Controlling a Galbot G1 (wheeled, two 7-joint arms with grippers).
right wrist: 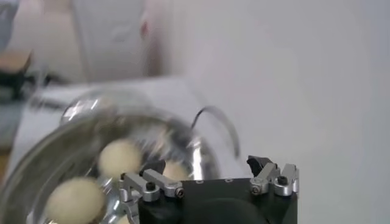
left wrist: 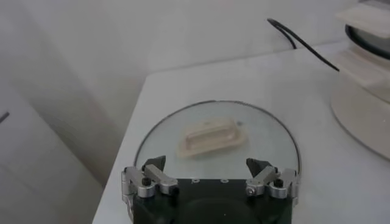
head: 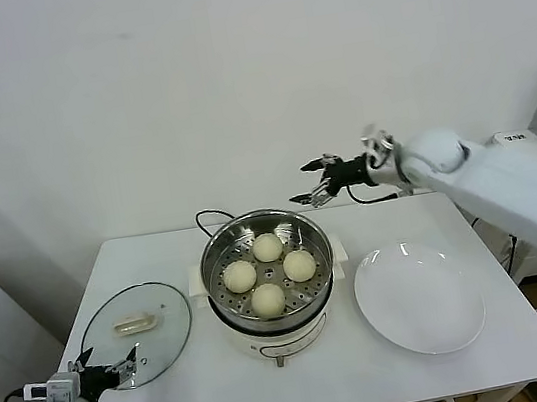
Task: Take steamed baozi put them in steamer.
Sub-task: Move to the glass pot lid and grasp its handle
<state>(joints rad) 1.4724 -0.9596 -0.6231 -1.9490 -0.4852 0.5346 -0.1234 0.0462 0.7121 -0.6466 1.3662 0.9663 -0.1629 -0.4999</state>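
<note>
Since all four buns (head: 270, 272) already lie inside the steamer (head: 266, 262) at the frame's centre and the plate (head: 420, 298) on the right is bare, the task looks finished. The right gripper (head: 309, 181) hangs open above, holding nothing; the left gripper (head: 102, 372) waits open at lower left by the glass lid (head: 139, 334).

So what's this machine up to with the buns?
It's loading buns into a steamer. All four baozi already sit in the steel basket, and the white plate beside it is empty. The right gripper hangs open above the pot's far side, holding nothing. The left gripper waits open by the glass lid.
</note>
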